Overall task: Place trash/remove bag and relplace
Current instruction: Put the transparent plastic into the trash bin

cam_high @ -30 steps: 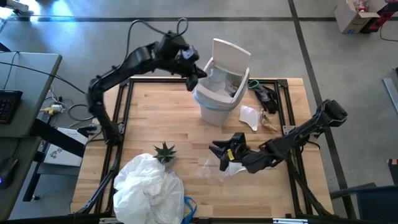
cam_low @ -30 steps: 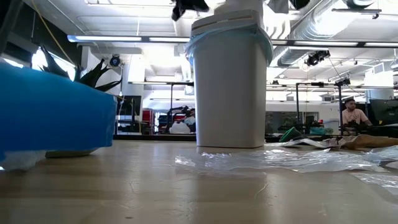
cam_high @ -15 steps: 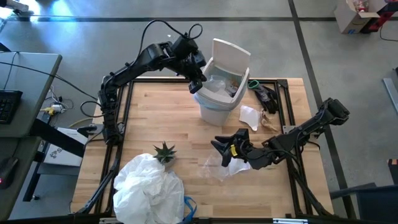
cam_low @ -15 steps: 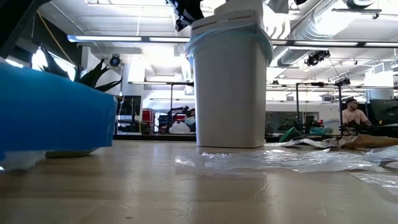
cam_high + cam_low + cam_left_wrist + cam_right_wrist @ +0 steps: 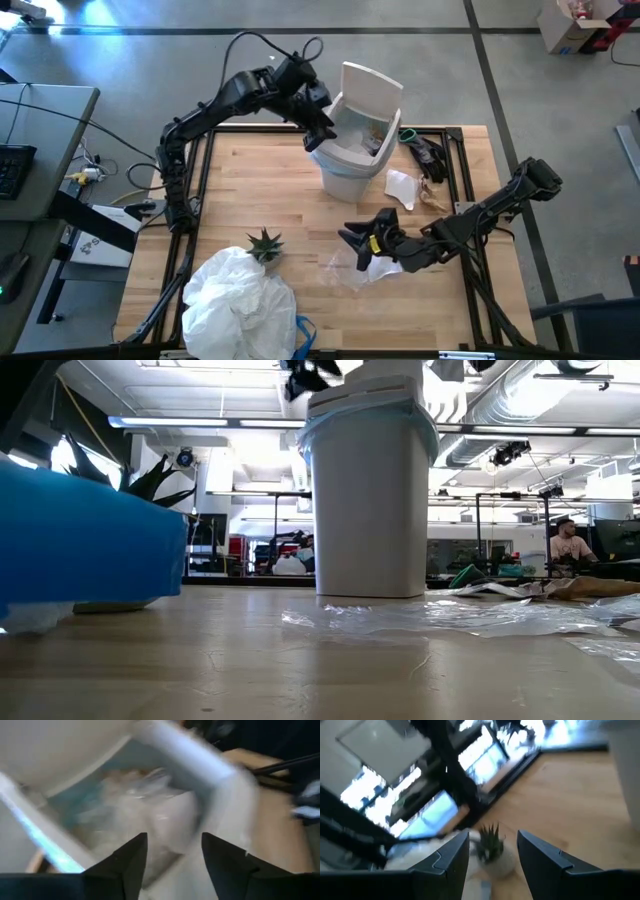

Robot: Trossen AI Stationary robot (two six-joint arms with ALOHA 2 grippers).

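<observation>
Left arm: extended from its base at the bench's left edge toward the far middle, elbow raised, wrist angled downward. The left tool (image 5: 322,128) is positioned high, its two dark fingers (image 5: 125,862) spread with a clear gap and nothing between them.

Right arm: reaches from the right edge low across the bench. The right tool (image 5: 352,243) has its fingers (image 5: 451,857) apart and empty.

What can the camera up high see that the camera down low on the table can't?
Only the high view shows both grippers: the left gripper open over the white bin, the right gripper open above a clear plastic wrapper, plus the white bag pile. Only the low view shows a person in the room behind. Both show the bin and the spiky plant.
</observation>
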